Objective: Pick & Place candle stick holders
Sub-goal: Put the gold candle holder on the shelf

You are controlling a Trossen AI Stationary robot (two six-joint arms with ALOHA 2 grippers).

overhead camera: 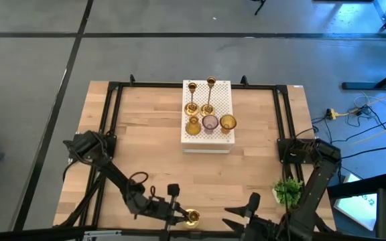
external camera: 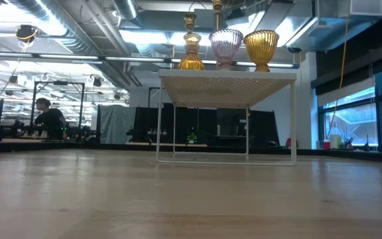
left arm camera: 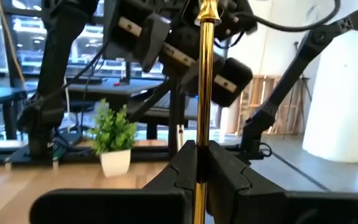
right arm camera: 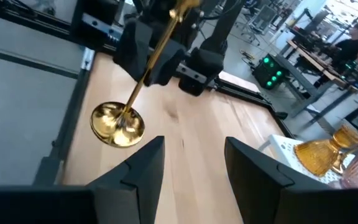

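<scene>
Left gripper (overhead camera: 179, 215): near edge of the table (overhead camera: 146, 154), its fingers (left arm camera: 185, 165) clamped on the slim stem of a brass candlestick (right arm camera: 126, 109).
Held brass candlestick: stem runs up between the left fingers; its round base (right arm camera: 118, 123) is below the fingers, whether touching the wooden top cannot be told.
Right gripper (overhead camera: 241, 215): near edge, just beside the left one, fingers (right arm camera: 143, 165) spread apart with nothing between them; the held candlestick's base lies ahead of the gap.
White perforated box (overhead camera: 208, 144): far middle of the table, well apart from both grippers.
Candle stick holders on the box: two brass candlesticks (overhead camera: 191, 100) at the far side; in front of them a row of an amber glass holder (external camera: 191, 54), a pinkish-purple glass holder (external camera: 225, 48) in the middle and another amber goblet (external camera: 260, 48).
Small green plant (overhead camera: 288, 191): white pot, near the right arm, to the outer side of the right fingers.
Person (external camera: 48, 119): seated at a desk in the room far behind.
</scene>
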